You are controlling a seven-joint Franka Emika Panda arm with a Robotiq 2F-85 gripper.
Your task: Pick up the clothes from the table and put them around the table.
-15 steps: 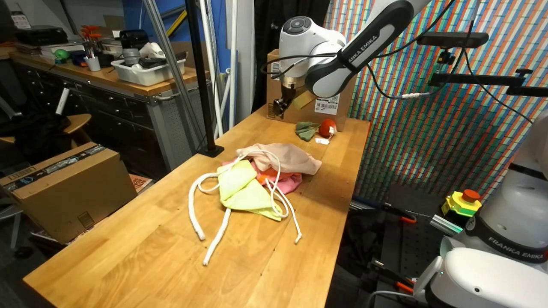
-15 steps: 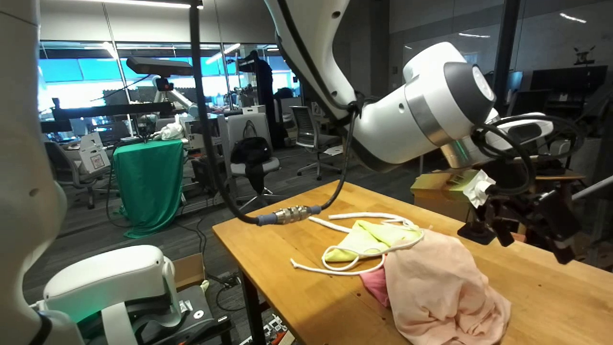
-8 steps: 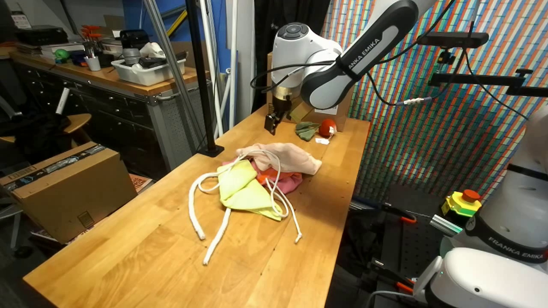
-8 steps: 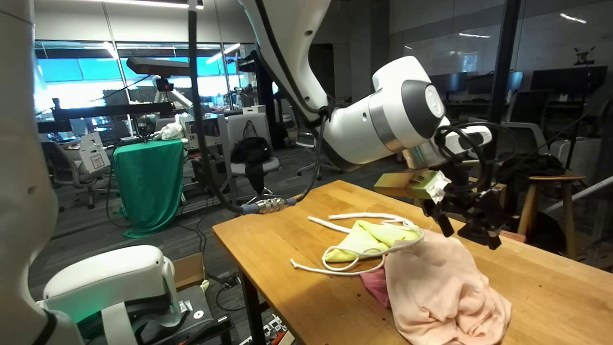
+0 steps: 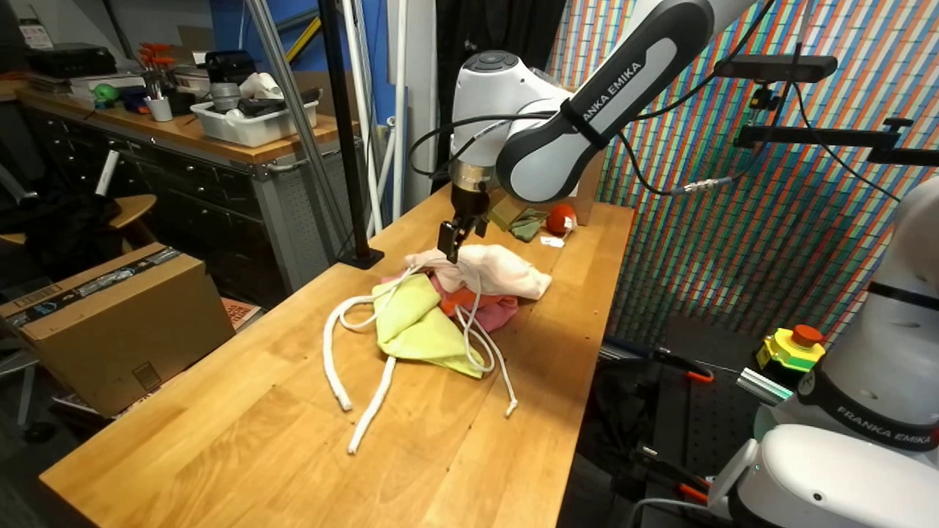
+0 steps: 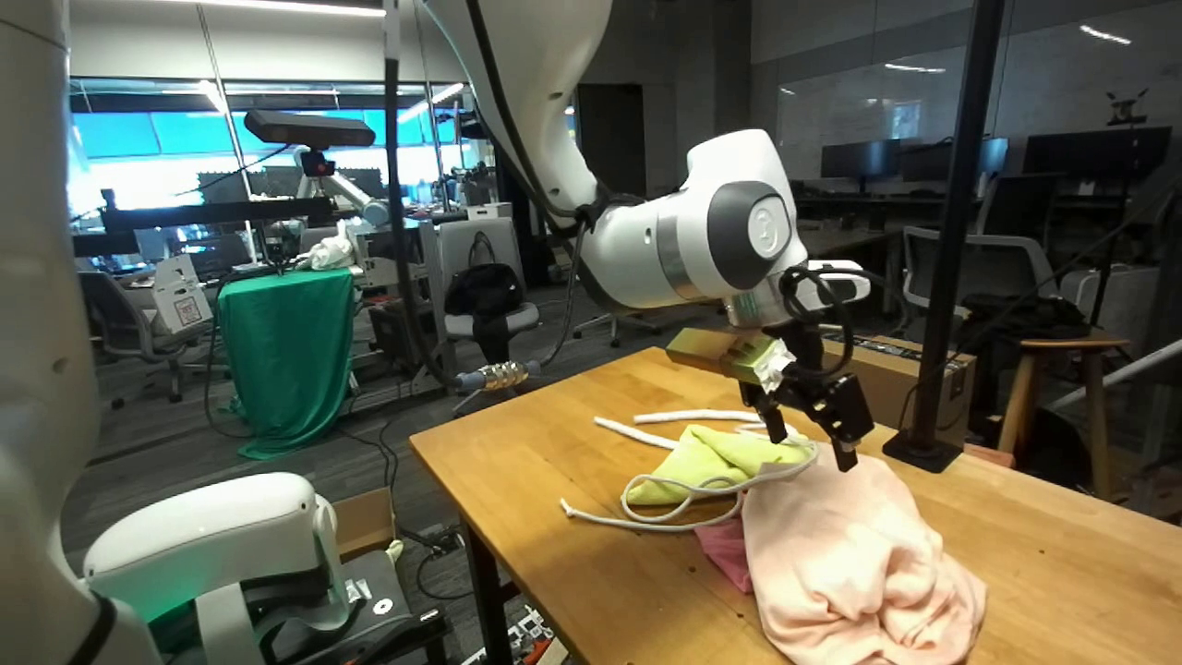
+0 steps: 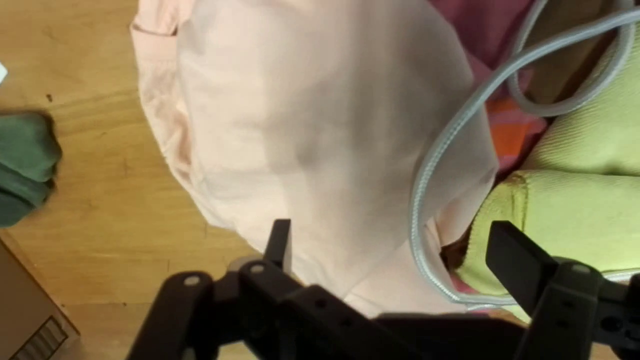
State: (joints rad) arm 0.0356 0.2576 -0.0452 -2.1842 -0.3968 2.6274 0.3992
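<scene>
We see the pincer (image 7: 392, 240) gaping wide over the peach cloth (image 6: 859, 554), contact unclear, and, in an exterior view, the cloth's long axis runs eleven to five o'clock!

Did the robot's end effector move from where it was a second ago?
Yes. In an exterior view, the end effector crossed from right to left of the black post's foot.

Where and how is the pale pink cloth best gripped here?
I'd pinch the bunched folds of the pale pink cloth, on the side away from the yellow-green cloth, from straight above. Those folds seem raised enough to close on, while the white rope crosses the opposite side and might drag along. The hand, open and pointing down, would likely need to shift there first.
</scene>
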